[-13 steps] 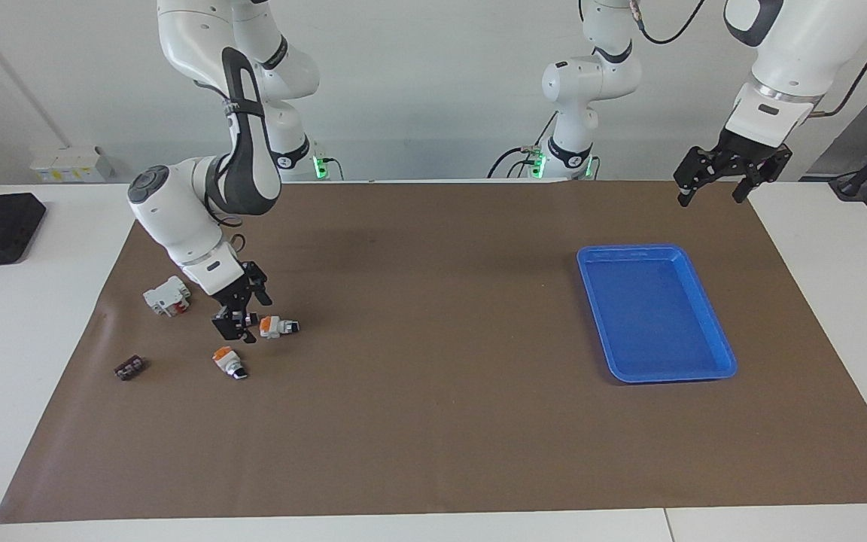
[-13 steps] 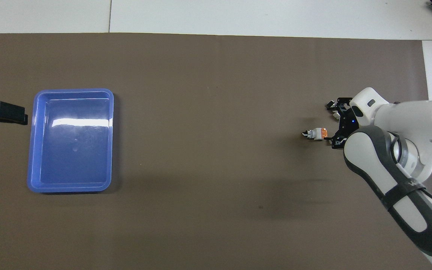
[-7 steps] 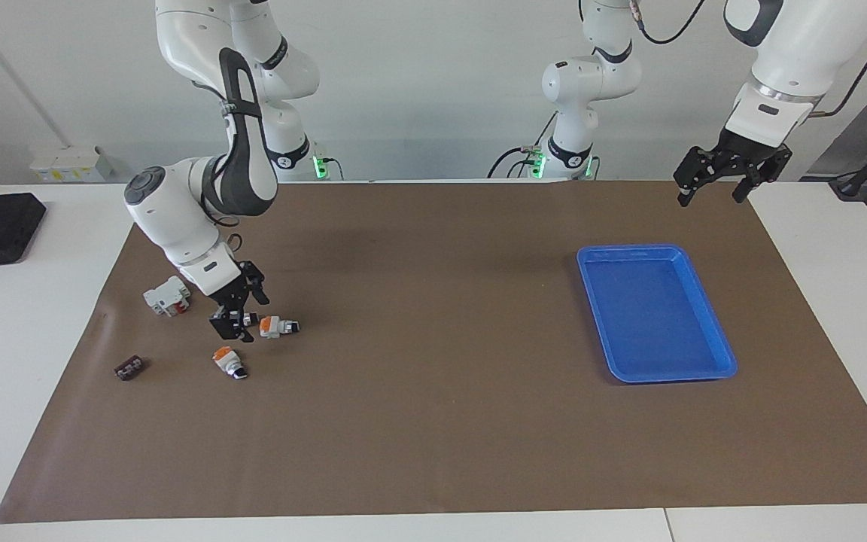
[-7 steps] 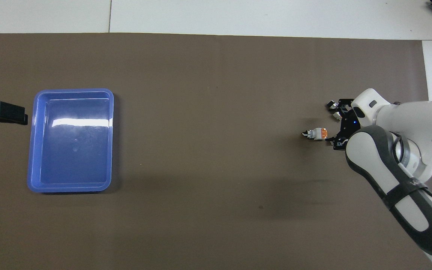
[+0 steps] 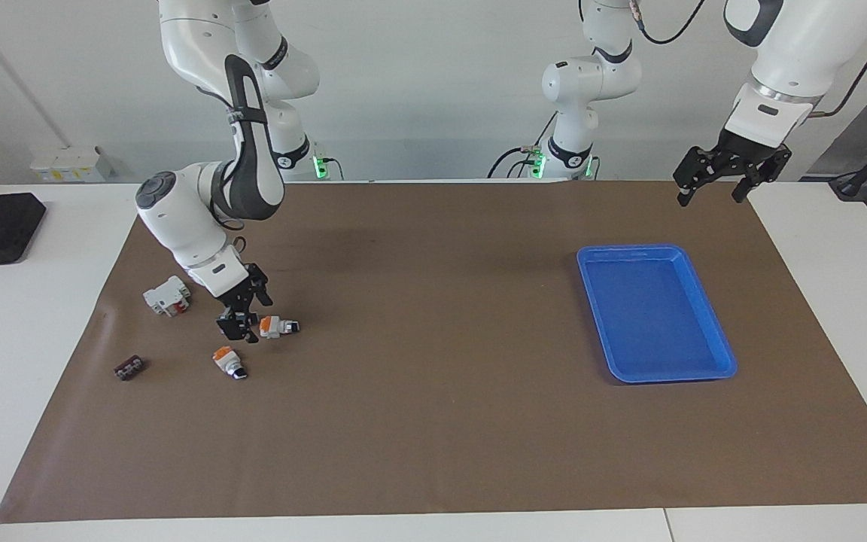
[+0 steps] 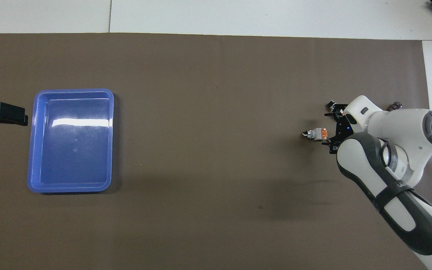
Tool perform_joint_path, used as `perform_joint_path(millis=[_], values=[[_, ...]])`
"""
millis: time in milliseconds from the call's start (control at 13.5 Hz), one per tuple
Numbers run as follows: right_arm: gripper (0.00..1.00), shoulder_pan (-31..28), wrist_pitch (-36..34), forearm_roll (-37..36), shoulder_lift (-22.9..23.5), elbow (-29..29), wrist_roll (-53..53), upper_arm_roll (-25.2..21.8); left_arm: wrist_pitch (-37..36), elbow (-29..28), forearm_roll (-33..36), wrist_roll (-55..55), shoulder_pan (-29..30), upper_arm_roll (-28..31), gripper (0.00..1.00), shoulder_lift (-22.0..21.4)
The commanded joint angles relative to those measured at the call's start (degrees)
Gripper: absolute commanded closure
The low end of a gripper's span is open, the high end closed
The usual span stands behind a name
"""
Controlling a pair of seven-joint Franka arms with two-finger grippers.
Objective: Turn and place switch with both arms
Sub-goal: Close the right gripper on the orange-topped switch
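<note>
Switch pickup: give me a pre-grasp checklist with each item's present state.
1. Right end effector open: ok.
2. Right end effector at the switch, beside its orange end: ok.
3. Switch between the fingers: not ok, it lies just off to the side.
4. Switch lying apart from the stubbier orange switch: ok.
5. Blue tray holds nothing: ok.
6. Left end effector open, waiting raised beside the tray: ok.

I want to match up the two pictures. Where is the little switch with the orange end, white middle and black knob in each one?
Facing view: the switch lies on the brown mat at the right arm's end, beside the right gripper.
Overhead view: the switch lies at the same end, beside the right gripper.
Shared landmark: the blue tray, toward the left arm's end.
</note>
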Motion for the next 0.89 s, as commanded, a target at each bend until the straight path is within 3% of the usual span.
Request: perform_joint_path(millis=[0, 223, 818], values=[[0.01, 0.0, 2.4, -0.2, 0.0, -2.3, -3.0, 0.1, -0.3, -1.5, 0.2, 0.0, 0.5, -0.3, 0.0, -1.4], [0.01, 0.1, 9.0, -0.2, 0.4, -5.5, -5.8, 0.1, -0.3, -1.5, 0.2, 0.0, 0.5, -0.3, 0.0, -1.4], [0.03, 1.4, 9.8, 0.5, 1.3, -5.5, -4.3, 0.2, -0.3, -1.5, 0.2, 0.0, 0.5, -0.3, 0.0, -1.4]])
